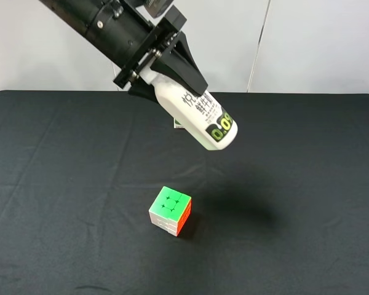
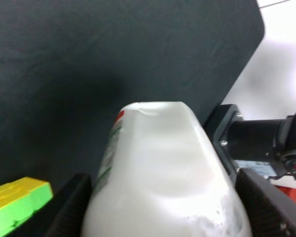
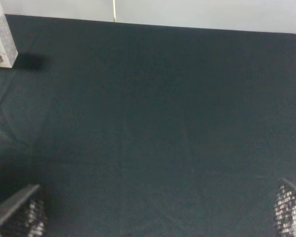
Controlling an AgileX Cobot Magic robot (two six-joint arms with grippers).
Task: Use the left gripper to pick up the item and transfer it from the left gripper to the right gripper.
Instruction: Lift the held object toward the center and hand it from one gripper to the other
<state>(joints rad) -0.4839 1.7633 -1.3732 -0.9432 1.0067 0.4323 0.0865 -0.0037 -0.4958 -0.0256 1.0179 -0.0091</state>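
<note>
My left gripper (image 1: 172, 77) is shut on the white bottle (image 1: 200, 114) and holds it tilted in the air above the black table, base with the green-and-black label pointing down and to the right. In the left wrist view the bottle (image 2: 158, 148) fills the space between the two black jaws. My right gripper (image 3: 155, 212) shows only in its wrist view, as two fingertips far apart with nothing between them, over bare cloth. It is out of the exterior high view.
A pastel puzzle cube (image 1: 170, 210) sits on the black cloth below the bottle; it also shows in the left wrist view (image 2: 17, 202). A small milk carton (image 3: 0, 42) stands near the back, mostly hidden behind the bottle (image 1: 178, 125). Black arm hardware (image 2: 266, 138) stands beyond the table edge.
</note>
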